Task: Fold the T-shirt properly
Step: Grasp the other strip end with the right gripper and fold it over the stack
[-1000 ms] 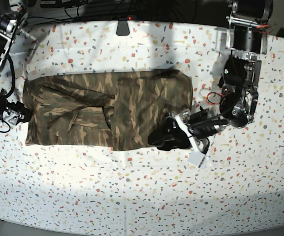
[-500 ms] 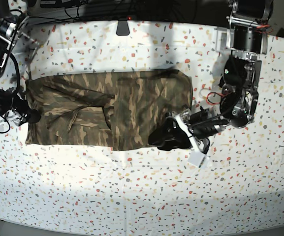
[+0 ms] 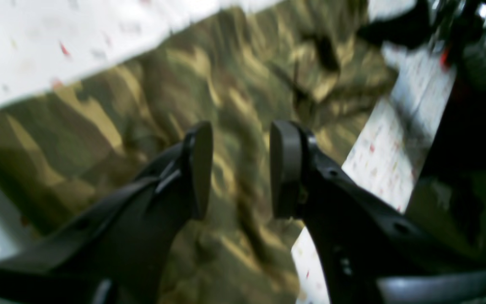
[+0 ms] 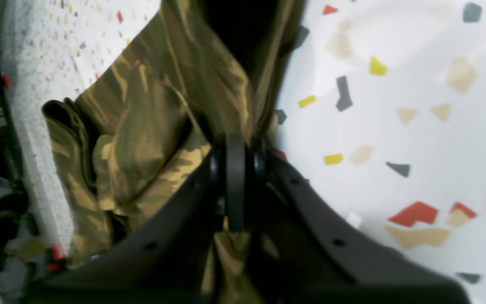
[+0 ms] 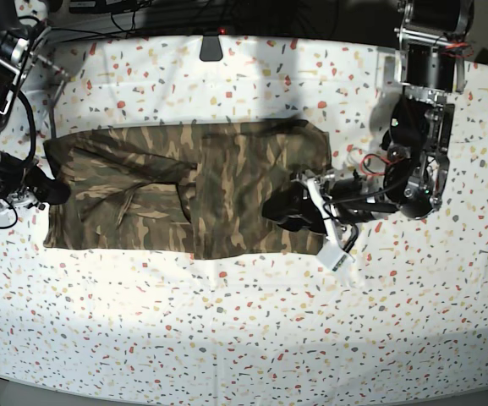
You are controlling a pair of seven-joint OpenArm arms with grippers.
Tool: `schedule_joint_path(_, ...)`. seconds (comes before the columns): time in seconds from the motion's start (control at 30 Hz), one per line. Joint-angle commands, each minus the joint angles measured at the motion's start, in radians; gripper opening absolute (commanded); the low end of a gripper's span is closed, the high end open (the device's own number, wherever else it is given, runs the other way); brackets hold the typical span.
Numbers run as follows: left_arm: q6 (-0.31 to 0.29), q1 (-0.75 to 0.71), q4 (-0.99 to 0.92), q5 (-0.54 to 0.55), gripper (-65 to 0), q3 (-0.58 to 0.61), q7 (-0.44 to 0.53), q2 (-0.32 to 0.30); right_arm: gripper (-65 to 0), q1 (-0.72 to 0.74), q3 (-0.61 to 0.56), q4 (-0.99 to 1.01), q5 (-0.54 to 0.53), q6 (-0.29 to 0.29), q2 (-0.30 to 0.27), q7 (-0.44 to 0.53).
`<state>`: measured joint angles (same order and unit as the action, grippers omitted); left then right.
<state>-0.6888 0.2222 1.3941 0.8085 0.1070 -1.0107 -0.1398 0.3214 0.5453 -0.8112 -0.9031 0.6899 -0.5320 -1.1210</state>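
The T-shirt (image 5: 184, 190) lies flat mid-table, soft and limp. At nine o'clock the right gripper (image 4: 235, 181) pinches its edge cloth; at three o'clock the left gripper (image 3: 236, 169) hovers, jaws spread. Hems look like the best holds.

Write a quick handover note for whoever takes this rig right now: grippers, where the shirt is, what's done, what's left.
Right gripper: shut on the T-shirt, pinching cloth at the shirt's edge on the base view's left side.
Left gripper: open, nothing between the jaws, low over the shirt's opposite end, near its front corner.
Shirt: lying on the speckled table as a long band, its sides apparently folded in, with some creases.
Done: the narrowing into a band, it seems.
Left: probably a grip by the left gripper on its end, then folding the band across its length and flattening it.
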Motion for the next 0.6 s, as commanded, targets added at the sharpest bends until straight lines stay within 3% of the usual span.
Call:
schedule_joint_path(0.0, -0.009, 0.020, 0.018, 0.011, -43.3, -0.002, 0.008, -0.012, -65.0, 0.023, 0.003, -0.012, -0.068, 0.008, -0.024, -0.020)
schedule_joint_path(0.13, -0.009, 0.013, 0.018, -0.015, -43.3, -0.002, 0.009, -0.047, -65.0, 0.031, 0.003, -0.023, -0.291, 0.008, -0.019, -0.193)
schedule_joint_path(0.17, -0.009, 0.013, 0.018, -0.024, -43.3, -0.002, 0.008, -0.055, -65.0, 0.031, 0.003, -0.030, -0.313, 0.008, -0.014, -0.195)
schedule_joint_path(0.3, -0.009, 0.007, 0.018, -0.026, -43.3, -0.004, 0.004, -0.083, -65.0, 0.031, 0.003, -0.062, -0.306, 0.008, 0.028, -0.194)
schedule_joint_path(0.57, -0.009, -0.063, 0.018, -0.095, -43.3, -0.059, 0.016, -0.077, -65.0, 0.033, -0.047, -0.140, -0.306, 0.008, 0.148, -0.194)
